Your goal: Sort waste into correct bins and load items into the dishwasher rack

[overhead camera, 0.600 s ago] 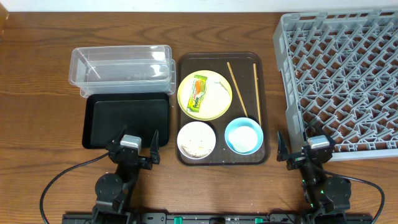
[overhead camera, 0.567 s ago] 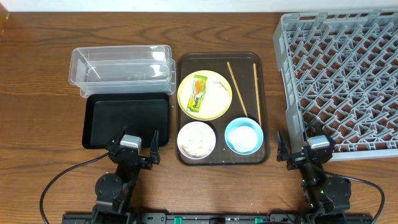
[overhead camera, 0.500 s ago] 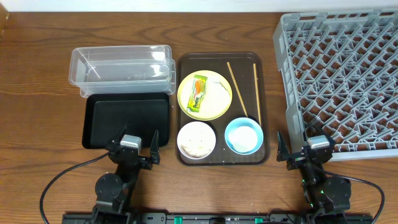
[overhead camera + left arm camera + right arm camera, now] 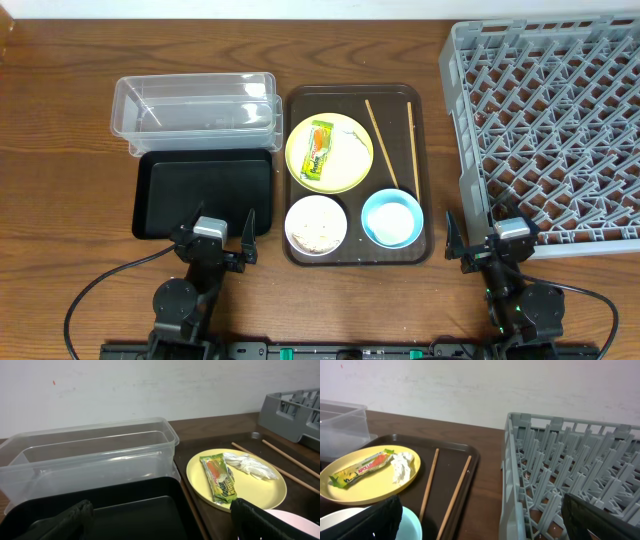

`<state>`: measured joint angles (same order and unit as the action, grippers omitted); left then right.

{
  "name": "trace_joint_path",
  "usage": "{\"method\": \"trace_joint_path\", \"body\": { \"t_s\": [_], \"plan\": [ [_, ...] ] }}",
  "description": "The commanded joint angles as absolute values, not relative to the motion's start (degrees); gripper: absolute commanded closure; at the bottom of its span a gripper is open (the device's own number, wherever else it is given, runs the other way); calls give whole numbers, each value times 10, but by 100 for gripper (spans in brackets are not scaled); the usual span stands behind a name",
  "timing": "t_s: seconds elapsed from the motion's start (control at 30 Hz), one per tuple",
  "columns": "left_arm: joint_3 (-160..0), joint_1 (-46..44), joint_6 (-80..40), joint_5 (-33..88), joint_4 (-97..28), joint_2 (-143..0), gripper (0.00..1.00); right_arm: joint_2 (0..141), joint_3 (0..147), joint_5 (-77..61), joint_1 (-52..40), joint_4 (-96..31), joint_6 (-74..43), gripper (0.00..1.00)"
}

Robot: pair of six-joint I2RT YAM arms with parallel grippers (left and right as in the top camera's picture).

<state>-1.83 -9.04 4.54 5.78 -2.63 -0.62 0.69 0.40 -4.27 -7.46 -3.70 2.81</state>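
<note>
The snack wrapper (image 4: 318,150) and the crumpled white scrap (image 4: 353,140) lie on the pale yellow plate (image 4: 330,176); all three also show in the left wrist view: wrapper (image 4: 218,477), scrap (image 4: 250,466), plate (image 4: 260,491). The white bowl (image 4: 316,224) holds rice grains. The light blue bowl (image 4: 391,218) sits beside it. Two chopsticks (image 4: 382,146) (image 4: 412,145) lie on the brown tray. The clear tub (image 4: 193,110) and black tray (image 4: 203,192) are at left. The grey rack (image 4: 560,130) is at right. My left gripper (image 4: 212,243) and right gripper (image 4: 495,245) are open and empty, held above the table at the front.
The dark brown serving tray (image 4: 425,170) holds the plate, bowls and chopsticks between the bins and the rack. The rack's near wall (image 4: 512,475) stands close to my right gripper. A white wall runs behind the table.
</note>
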Motion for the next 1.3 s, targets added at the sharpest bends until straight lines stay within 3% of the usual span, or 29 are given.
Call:
{"method": "trace_joint_path", "body": {
  "t_s": [0.0, 0.97, 1.27],
  "plan": [
    [-2, -88, 47, 60, -35, -2, 10, 4, 3, -46, -68, -38, 35, 1],
    [-2, -88, 47, 53, -35, -2, 10, 4, 3, -46, -68, -35, 34, 1],
    [-48, -88, -13, 121, -22, -3, 10, 4, 34, -162, -68, -13, -43, 1]
  ]
}}
